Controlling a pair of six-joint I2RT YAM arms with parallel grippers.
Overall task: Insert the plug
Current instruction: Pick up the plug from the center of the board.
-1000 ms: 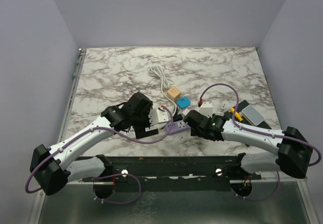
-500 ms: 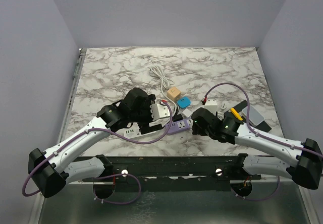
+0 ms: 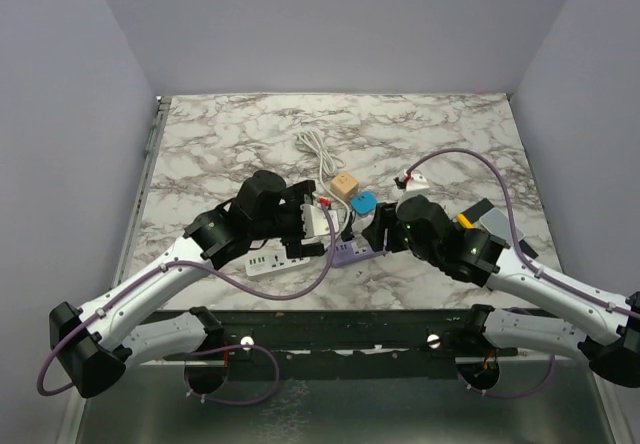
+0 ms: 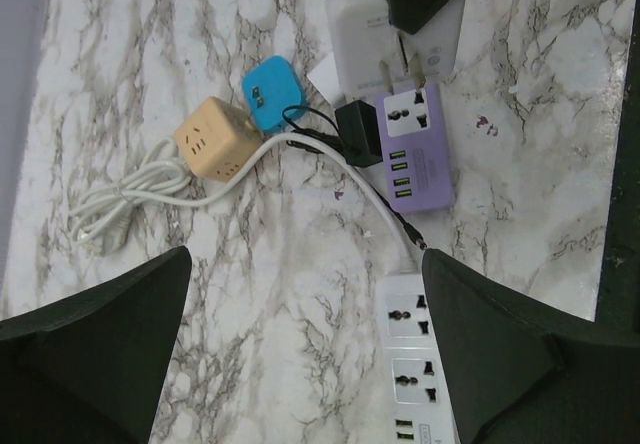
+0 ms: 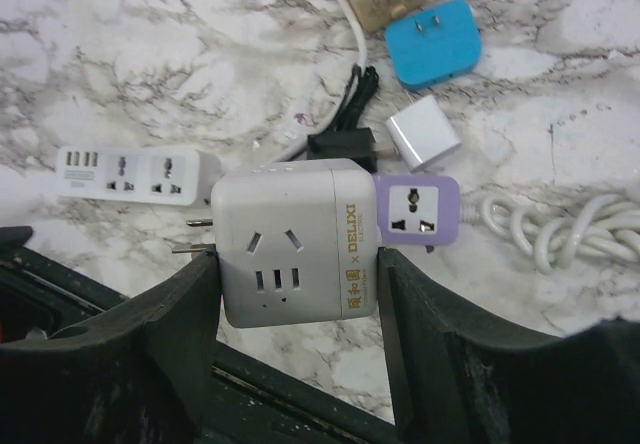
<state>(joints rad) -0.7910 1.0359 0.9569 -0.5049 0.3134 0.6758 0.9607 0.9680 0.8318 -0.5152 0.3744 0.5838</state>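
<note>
Top external: left gripper [image 3: 303, 226] and right gripper [image 3: 383, 228] meet mid-table over a clutter of sockets. White power strip [image 3: 283, 258] lies by the left one, purple power strip [image 3: 350, 253] btw the two. What the right one carries is hidden under it here.

Left wrist: left gripper is wide open, nothing btw its fingers [image 4: 100, 344], hovering above the white power strip. At top, the cube adapter [image 4: 362, 34] hangs in the other arm's jaws, over the socket end of the purple power strip. Its prongs look bare, in no hole. Black plug [image 4: 357, 131], blue adapter [image 4: 272, 92] and tan cube [image 4: 213, 140] w/ white cord [image 4: 120, 199] sit beside.

Right wrist: right gripper is clamped on the cube adapter, fingers on two opp. sides, socket face toward the cam. Two prongs stick out sideways toward the white power strip, touching nothing.

Progress, my read: plug is in hand, off the table, near the strips. Insertion is not done. Remaining: turn prongs to face a socket, line up, push in. Which socket is meant, can't tell.
</note>
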